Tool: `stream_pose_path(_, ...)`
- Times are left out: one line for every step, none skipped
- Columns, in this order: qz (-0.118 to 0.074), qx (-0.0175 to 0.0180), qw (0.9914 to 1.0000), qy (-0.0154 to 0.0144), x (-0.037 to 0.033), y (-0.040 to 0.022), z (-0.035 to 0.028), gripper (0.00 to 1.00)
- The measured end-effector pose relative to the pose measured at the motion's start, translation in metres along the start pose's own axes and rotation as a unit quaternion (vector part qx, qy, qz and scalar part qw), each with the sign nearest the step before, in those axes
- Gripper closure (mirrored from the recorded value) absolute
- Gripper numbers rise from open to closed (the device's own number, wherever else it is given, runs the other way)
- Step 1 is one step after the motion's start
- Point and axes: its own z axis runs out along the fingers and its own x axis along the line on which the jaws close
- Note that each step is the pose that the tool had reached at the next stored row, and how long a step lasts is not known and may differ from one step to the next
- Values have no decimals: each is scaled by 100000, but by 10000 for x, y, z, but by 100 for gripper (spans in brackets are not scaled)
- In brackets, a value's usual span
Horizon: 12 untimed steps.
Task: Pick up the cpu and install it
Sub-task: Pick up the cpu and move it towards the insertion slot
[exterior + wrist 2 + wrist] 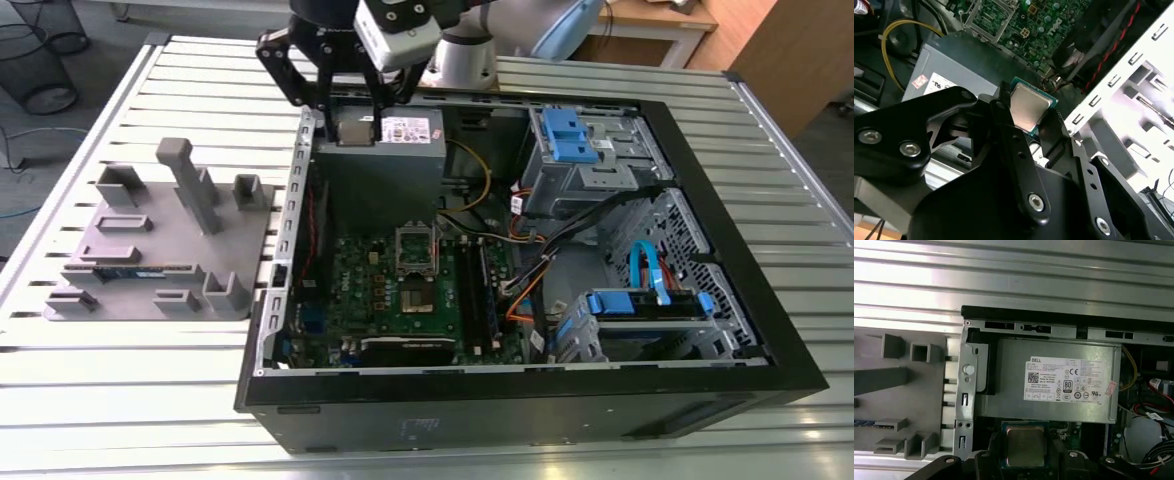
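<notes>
One arm: a single gripper [352, 110], poised above the grey power-supply box [387, 165] inside the open case [534, 405].
Left side: a grey holder tray [160, 240] sits on the slatted bench [134, 400], well apart from the gripper. A blue memory stick [128, 268] lies in it.
Gripper state: pressed in on the cpu [1029, 106], pinching it by opposite edges. The silvery top shows in both wrist views.
Cpu position: held in the air beside the edge of the power-supply box, not seated on the board.
Key relation: the silver socket frame [415, 243] on the green motherboard [380, 300] lies beyond the box from the gripper, lower down and slightly toward the exterior view's right.
Long axis: none, since the chip is square.
Right side: blue drive caddies [574, 135].
Writing: a white printed label [1070, 385] is on the box; its print is left unread.
</notes>
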Motion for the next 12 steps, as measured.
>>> stream_pose_path(0, -1, 100000, -2, -63, -4, 3, 53)
stream_pose_path(-7, 3, 100000, 0, -95, -5, 3, 53)
stream_pose_path(-4, 1, 100000, -2, -127, -7, 5, 53)
stream_pose_path(0, 2, 100000, -1, -159, -9, 6, 53)
stream_pose_path(1, 3, 100000, 1, -194, -11, 7, 53)
stream_pose_path(-3, -2, 100000, -4, -227, -13, 9, 53)
stream_pose_path(-7, 2, 100000, -2, -259, -15, 10, 53)
stream_pose_path(-4, 1, 100000, -3, -291, -16, 11, 53)
stream_pose_path(0, 1, 100000, -1, -322, -18, 12, 53)
stream_pose_path(-1, 3, 100000, -2, -353, -20, 13, 53)
stream_pose_path(-4, 3, 100000, -1, -384, -22, 14, 53)
stream_pose_path(-6, 3, 100000, -1, -413, -23, 15, 53)
